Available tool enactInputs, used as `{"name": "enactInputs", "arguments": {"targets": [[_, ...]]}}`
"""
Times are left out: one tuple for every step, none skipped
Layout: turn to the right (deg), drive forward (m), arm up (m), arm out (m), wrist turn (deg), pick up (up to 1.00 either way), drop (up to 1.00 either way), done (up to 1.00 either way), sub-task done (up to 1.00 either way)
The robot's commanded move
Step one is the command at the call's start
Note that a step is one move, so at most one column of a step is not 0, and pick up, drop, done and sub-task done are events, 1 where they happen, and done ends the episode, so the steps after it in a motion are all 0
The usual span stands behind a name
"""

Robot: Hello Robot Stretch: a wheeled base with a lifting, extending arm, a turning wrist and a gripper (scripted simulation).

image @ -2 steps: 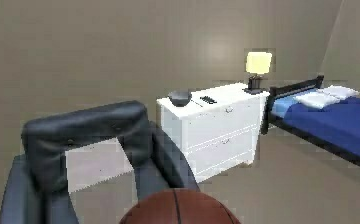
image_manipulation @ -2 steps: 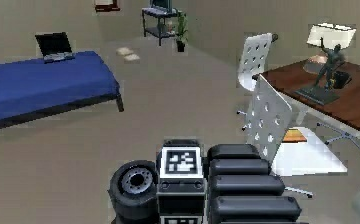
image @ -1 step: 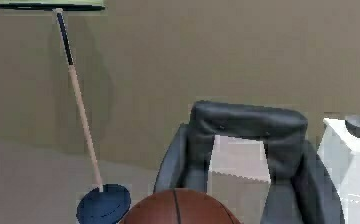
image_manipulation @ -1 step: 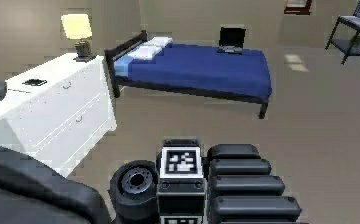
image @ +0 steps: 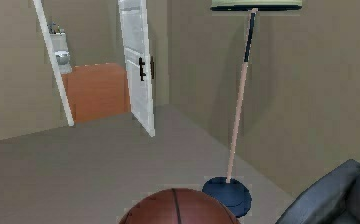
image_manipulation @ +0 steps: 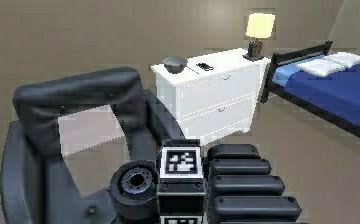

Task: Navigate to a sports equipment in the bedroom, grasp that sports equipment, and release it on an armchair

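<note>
A brown-orange basketball (image: 178,209) with dark seams shows at the forward view's bottom edge, cut off by the frame. In the arm side view a black armchair (image_manipulation: 76,125) stands at the left, close by. The arm's ribbed dark bar (image_manipulation: 243,185) rises from the bottom edge, with a white marker square (image_manipulation: 180,164) at its end. Left of that sits the gripper's (image_manipulation: 134,188) round dark body, in front of the armchair. Its far end cannot be made out, so I cannot tell whether it holds anything. The armchair's black edge (image: 333,195) also fills the forward view's bottom right corner.
A floor lamp (image: 238,110) on a blue round base stands just beyond the ball. A white door (image: 136,60) hangs ajar at a doorway ahead. In the arm side view stand a white dresser (image_manipulation: 213,92) with a table lamp (image_manipulation: 258,35) and a blue-covered bed (image_manipulation: 323,85).
</note>
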Motion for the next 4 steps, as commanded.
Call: {"name": "enactInputs", "arguments": {"targets": [[0.0,0.00,0.00,0.48,0.0,0.00,0.00,0.00,0.00],[0.0,0.00,0.00,0.00,39.0,0.00,0.00,0.00,0.00],[0.0,0.00,-0.38,0.00,0.0,0.00,0.00,0.00,0.00],[0.0,0.00,-0.32,0.00,0.0,0.00,0.00,0.00,0.00]]}}
